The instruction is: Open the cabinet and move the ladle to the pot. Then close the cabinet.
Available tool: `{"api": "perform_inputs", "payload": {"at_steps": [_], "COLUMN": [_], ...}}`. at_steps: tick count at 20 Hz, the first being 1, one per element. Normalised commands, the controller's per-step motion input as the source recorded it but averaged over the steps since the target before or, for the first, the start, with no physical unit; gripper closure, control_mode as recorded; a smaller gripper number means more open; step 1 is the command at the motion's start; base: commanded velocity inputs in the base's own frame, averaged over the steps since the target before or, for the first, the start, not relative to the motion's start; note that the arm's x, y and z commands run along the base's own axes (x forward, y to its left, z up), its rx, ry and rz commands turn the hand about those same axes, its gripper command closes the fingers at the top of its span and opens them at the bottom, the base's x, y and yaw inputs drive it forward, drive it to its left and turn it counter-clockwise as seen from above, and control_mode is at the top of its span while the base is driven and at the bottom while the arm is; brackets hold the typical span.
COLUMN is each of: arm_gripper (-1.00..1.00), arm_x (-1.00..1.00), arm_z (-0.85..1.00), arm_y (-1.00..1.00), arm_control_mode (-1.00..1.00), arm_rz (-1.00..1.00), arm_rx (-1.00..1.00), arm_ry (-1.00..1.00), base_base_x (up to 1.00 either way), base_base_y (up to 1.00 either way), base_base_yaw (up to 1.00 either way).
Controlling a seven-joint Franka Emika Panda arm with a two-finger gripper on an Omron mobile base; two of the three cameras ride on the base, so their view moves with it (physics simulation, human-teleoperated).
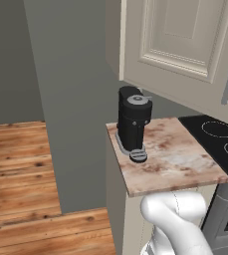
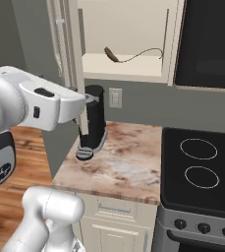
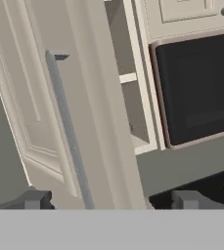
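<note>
A: What's the room like on my screens?

B: Grey walls, wood floor (image 1: 16, 169), and a marbled tabletop (image 2: 119, 162) with a black coffee machine (image 1: 133, 124) standing at its left rear. Right of it lies a black cooktop (image 2: 200, 167).

A: And the cabinet?

B: The cabinet (image 2: 128, 44) hangs above the tabletop with its door (image 3: 50, 97) swung out. On the lower shelf I see the ladle (image 2: 131, 55) lying flat. A black microwave (image 3: 196, 88) sits to the cabinet's right.

A: My end effector?

B: The end effector (image 3: 111, 200) is released, its fingers spread either side of the door's silver bar handle (image 3: 69, 132), apart from it.
</note>
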Motion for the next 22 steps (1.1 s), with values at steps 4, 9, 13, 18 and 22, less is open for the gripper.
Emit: {"api": "perform_inputs", "payload": {"at_steps": [4,9,13,18,22], "arm_gripper": [-1.00,-1.00,-1.00,-1.00,-1.00], "arm_x": [-0.29,-0.11,0.00,0.00,0.02], "arm_z": [0.24,0.04,0.00,-0.10,-0.22], "arm_y": [-0.47,-0.46,-0.23,-0.06,-0.04], "arm_control_mode": [-1.00,-1.00,-1.00,-1.00,-1.00], "arm_rz": [0.06,0.09,0.08,0.11,0.12], "arm_rx": [0.19,0.28,0.27,0.25,0.30], "arm_ry": [0.08,0.08,0.00,0.00,0.03], "base_base_x": [0.00,0.00,0.00,0.00,0.00], "base_base_y": [0.00,0.00,0.00,0.00,0.00], "base_base_yaw": [0.00,0.00,0.00,0.00,0.00]}}
